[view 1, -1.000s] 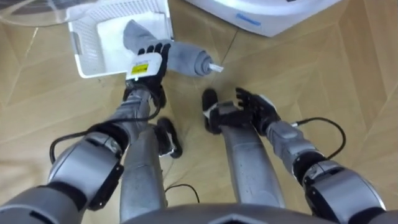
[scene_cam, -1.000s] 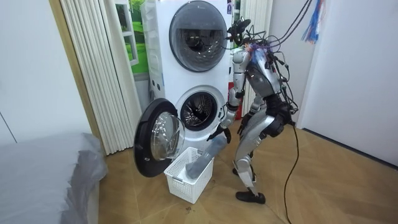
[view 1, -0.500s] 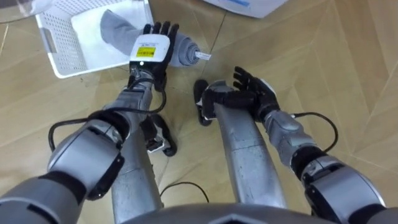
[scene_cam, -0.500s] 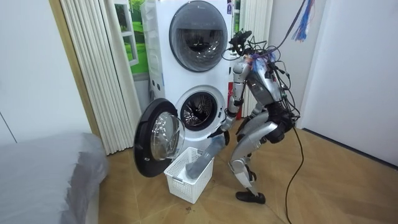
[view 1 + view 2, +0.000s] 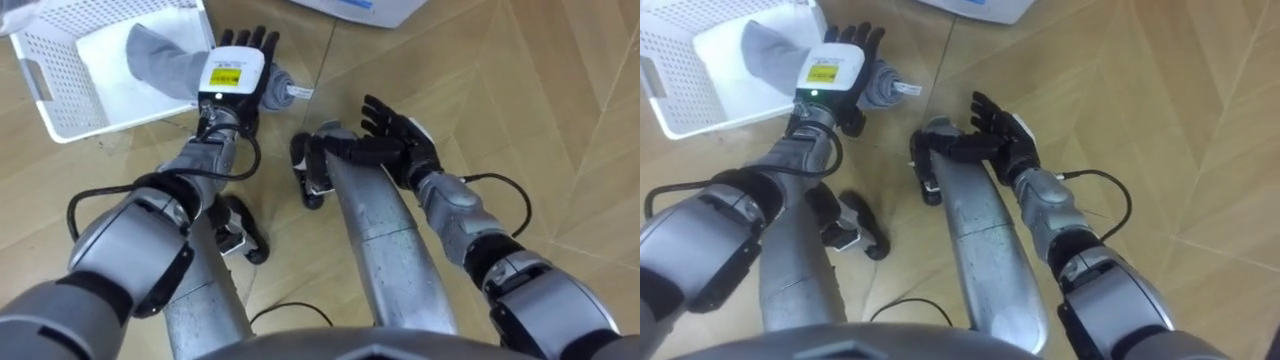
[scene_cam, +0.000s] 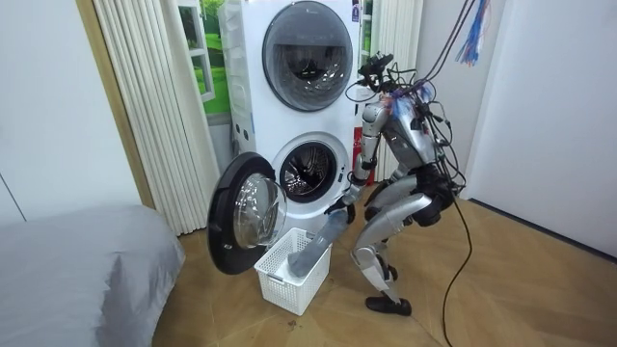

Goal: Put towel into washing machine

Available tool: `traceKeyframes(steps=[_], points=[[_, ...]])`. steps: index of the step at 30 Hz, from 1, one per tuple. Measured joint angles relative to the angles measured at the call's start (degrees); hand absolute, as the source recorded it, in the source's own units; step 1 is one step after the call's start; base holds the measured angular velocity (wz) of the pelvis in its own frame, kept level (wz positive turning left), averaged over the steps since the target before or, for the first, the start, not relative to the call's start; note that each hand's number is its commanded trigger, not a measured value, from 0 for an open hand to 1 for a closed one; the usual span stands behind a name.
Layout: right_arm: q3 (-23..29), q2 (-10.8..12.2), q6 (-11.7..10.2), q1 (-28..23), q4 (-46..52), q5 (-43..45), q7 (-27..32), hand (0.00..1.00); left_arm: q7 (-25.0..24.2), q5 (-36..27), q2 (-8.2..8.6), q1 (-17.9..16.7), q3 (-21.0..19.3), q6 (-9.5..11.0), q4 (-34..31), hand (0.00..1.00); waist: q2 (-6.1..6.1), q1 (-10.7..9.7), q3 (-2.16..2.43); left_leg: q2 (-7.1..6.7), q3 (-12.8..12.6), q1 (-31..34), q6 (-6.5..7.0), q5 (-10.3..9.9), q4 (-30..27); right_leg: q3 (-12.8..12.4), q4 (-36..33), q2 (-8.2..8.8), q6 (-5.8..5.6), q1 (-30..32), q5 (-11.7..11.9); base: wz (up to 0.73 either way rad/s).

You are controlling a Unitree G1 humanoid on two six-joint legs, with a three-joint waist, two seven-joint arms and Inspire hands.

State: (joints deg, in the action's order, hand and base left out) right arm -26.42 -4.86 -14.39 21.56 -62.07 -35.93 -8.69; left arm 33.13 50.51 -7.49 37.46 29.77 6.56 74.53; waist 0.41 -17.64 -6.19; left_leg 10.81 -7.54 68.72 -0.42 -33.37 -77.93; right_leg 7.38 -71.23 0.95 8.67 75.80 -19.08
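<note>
We start at the left, where the basket (image 5: 40,85) stands on the floor. The towel (image 5: 155,55) lies half in it, and its grey length runs out over the near rim.

The left hand (image 5: 232,72) sits on top of the towel's free end. We see the hand from the back, with its fingers straight over the roll, and we judge this a mere touch rather than a hold (though in the room view the towel rises from the basket to this hand). A short end of towel sticks out on the hand's right side.

The right hand (image 5: 392,140) is idle by the right knee, fingers spread and empty.

In the room view the door (image 6: 241,217) hangs wide open, with the basket just below and beside it. The drum (image 6: 310,172) is clear to receive. The robot stands bent at the knees just at the washer's right.

Our finding is that the task is at an early stage. The towel is not yet grasped or lifted, and its lower part is not yet out of the basket. Left to do are grasping it, lifting it free, carrying it to the drum, pushing it in and letting go.
</note>
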Motion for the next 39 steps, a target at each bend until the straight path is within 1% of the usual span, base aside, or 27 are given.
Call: traceKeyframes(steps=[3, 4, 5, 8, 11, 13, 16, 20, 23, 25, 27, 28, 29, 30, 32, 33, 34, 35, 37, 38, 39], points=[[-0.42, -0.01, -0.14, 0.07, 0.74, -0.01, -0.34, 0.00, -0.06, -0.32, -0.13, 0.46, 1.53, 0.06, 1.19, 1.00, -0.15, -0.73, 0.02, 0.13, 0.30, 1.11, -0.28, -0.25, -0.89, 0.31, -0.85, 0.01, 0.32, 0.99, -0.37, 0.00], [-0.59, -0.01, -0.53, 0.08, 0.88, 0.00, -0.71, 0.00, -0.17, -0.31, -0.19, 0.50, 2.18, 0.08, 1.56, 1.00, -0.20, -0.92, 0.03, 0.44, 0.51, 1.57, -0.46, -0.49, -1.46, 0.57, -1.29, -0.10, 0.54, 1.37, -0.57, 0.00], [-0.85, 0.01, -0.56, 0.07, 0.94, -0.01, -0.92, 0.00, -0.19, -0.31, -0.22, 0.51, 2.19, 0.05, 2.02, 1.00, -0.41, -1.15, -0.04, 0.52, 0.74, 1.76, -0.68, -0.83, -2.02, 0.68, -1.88, -0.14, 0.74, 1.56, -0.89, 0.00], [-1.14, 0.00, -0.56, 0.11, 1.08, 0.00, -1.88, 0.00, -0.51, -0.31, -0.36, 0.60, 2.16, -0.05, 3.01, 1.00, -0.58, -1.46, 0.02, 0.65, 1.49, 2.08, -0.83, -1.46, -2.88, 1.04, -2.74, -0.23, 0.90, 1.75, -1.64, 0.00], [-1.21, 0.03, -0.54, 0.35, 1.08, 0.01, -2.37, 0.00, -1.28, -0.32, -0.80, 0.78, 2.19, -0.05, 3.09, 1.00, -0.61, -1.91, 0.02, 0.69, 1.62, 2.46, -0.87, -1.55, -3.01, 1.34, -2.82, -0.20, 1.05, 1.93, -1.81, 0.00], [-1.55, 0.03, -0.53, 0.52, 1.08, -0.04, -2.78, 0.00, -1.50, -0.32, -1.39, 0.82, 3.11, -0.09, 3.09, 1.00, -0.67, -2.53, 0.03, 0.69, 1.65, 2.69, -1.02, -1.60, -3.05, 1.38, -2.82, -0.23, 1.06, 2.16, -1.82, 0.00], [-1.60, 0.03, -0.44, 0.46, 1.10, -0.88, -2.77, 0.00, -1.91, -0.31, -1.80, 0.87, 4.67, -0.12, 3.09, 1.00, -0.81, -2.58, 0.11, 0.79, 1.70, 2.67, -1.02, -1.81, -3.30, 1.38, -2.87, -0.35, 0.96, 2.16, -1.89, -0.03], [-1.51, 0.01, -0.32, 0.06, 1.19, -0.94, -2.64, 0.00, -2.45, -0.28, -1.96, 0.54, 4.97, -0.13, 3.04, 1.00, -0.99, -2.58, 0.22, 0.46, 1.90, 2.18, -0.56, -2.05, -3.86, 1.43, -3.29, 0.00, 0.98, 1.99, -1.88, -0.05], [-1.55, -0.09, 0.39, -1.40, 3.02, -0.54, -1.70, 0.00, -2.41, -0.19, -2.18, -0.25, 5.32, -0.10, 3.04, 1.00, -1.22, -2.49, 0.33, 0.32, 1.90, 0.99, -0.47, -2.14, -3.72, 1.44, -3.15, 0.09, 0.81, 0.77, -2.01, 0.00], [-1.56, -0.09, 0.79, -2.39, 3.33, -0.43, -0.89, 0.00, -2.38, -0.28, -2.49, -1.32, 5.24, -0.09, 3.06, 1.00, -1.31, -2.40, 0.36, 0.23, 1.90, -1.20, -0.56, -2.17, -2.88, 1.43, -2.39, 0.10, 0.66, -1.46, -2.16, 0.00], [-1.58, -0.22, 0.82, -3.40, 2.97, -0.42, -0.54, 0.00, -2.23, -0.29, -2.61, -2.47, 5.15, 0.19, 3.06, 1.00, -1.36, -2.25, 0.39, 0.19, 1.61, -3.63, -0.98, -2.13, -1.14, 1.41, -0.77, 0.09, 0.51, -4.02, -1.96, 0.00], [-1.55, -0.41, 0.76, -4.35, 2.72, -0.40, -0.17, 0.00, -2.17, -0.28, -2.74, -3.18, 4.81, 0.71, 3.06, 1.00, -1.38, -2.16, 0.40, -0.13, 1.52, -5.54, -1.40, -1.86, 0.46, 1.36, 0.69, 0.11, 0.32, -5.98, -1.74, 0.00], [-1.60, -0.64, 0.72, -5.26, 2.64, -0.31, 0.26, 0.00, -2.08, -0.32, -2.78, -3.63, 3.99, 1.39, 3.07, 1.00, -1.39, -1.66, 0.44, -0.39, 1.26, -7.60, -1.18, -1.30, 2.55, 1.21, 2.65, 0.01, 0.05, -8.02, -1.29, 0.00], [-1.57, -0.81, 0.68, -5.66, 2.44, -0.10, 0.55, 0.00, -2.08, -0.32, -2.78, -3.63, 3.91, 1.70, 3.05, 1.00, -1.35, -1.33, 0.44, -0.45, 1.15, -8.60, -1.40, -0.82, 3.72, 1.23, 3.82, -0.05, 0.00, -9.07, -0.92, 0.00], [-1.50, -1.38, 0.68, -6.43, 1.75, 0.61, 1.32, 0.00, -0.95, -0.37, -2.84, -3.61, 1.79, 3.07, 3.00, 1.00, -1.18, 0.21, 0.48, -0.61, 0.84, -11.43, -1.44, 0.55, 7.60, 1.40, 7.88, -0.24, -0.04, -12.15, 0.58, -0.02], [-1.51, -1.72, 0.65, -6.71, 1.03, 0.83, 1.83, 0.00, 0.55, -0.47, -2.97, -3.57, 0.30, 3.97, 2.87, 1.00, -1.15, 1.08, 0.48, -0.79, 0.49, -13.26, -1.24, 1.58, 10.18, 1.41, 10.31, -0.28, -0.10, -14.00, 1.50, 0.07], [-1.42, -2.04, 0.57, -6.70, -0.38, 1.27, 2.45, 0.00, 2.23, -0.49, -3.21, -3.57, -1.03, 4.87, 2.32, 1.00, -1.06, 2.09, 0.48, -1.49, 0.39, -15.01, -1.06, 2.64, 12.64, 1.27, 12.37, -0.16, -0.40, -15.65, 2.11, 0.09], [-1.41, -2.21, 0.56, -6.73, -0.92, 1.44, 2.82, 0.00, 3.04, -0.49, -3.41, -3.60, -1.61, 5.23, 1.82, 1.00, -1.00, 2.68, 0.48, -1.58, 0.13, -15.81, -0.82, 3.14, 13.78, 1.20, 13.40, -0.15, -0.50, -16.44, 2.40, 0.08], [-0.94, -2.50, 0.50, -6.67, -2.93, 4.09, 4.16, 0.00, 5.66, -0.37, -4.80, -3.64, -3.59, 6.81, 0.27, 1.00, -0.47, 4.46, 0.50, -2.21, -0.11, -19.15, -0.72, 4.75, 18.03, 1.13, 17.15, -0.13, -0.86, -19.83, 3.32, 0.08], [-0.90, -2.52, 0.51, -6.63, -3.26, 5.13, 4.37, 0.00, 6.32, -0.39, -5.23, -3.62, -4.36, 7.20, 0.01, 1.00, -0.33, 5.00, 0.43, -2.42, -0.10, -20.12, -0.66, 5.04, 18.95, 1.18, 17.91, -0.06, -0.91, -20.79, 3.38, 0.14], [-0.87, -2.60, 0.54, -6.40, -4.36, 7.00, 4.59, 0.00, 7.75, -0.53, -5.91, -3.65, -5.56, 7.56, -0.61, 1.00, 0.09, 5.62, 0.40, -2.69, -0.04, -21.81, -0.39, 5.54, 20.56, 1.42, 19.16, 0.12, -0.96, -22.60, 3.42, 0.16]])
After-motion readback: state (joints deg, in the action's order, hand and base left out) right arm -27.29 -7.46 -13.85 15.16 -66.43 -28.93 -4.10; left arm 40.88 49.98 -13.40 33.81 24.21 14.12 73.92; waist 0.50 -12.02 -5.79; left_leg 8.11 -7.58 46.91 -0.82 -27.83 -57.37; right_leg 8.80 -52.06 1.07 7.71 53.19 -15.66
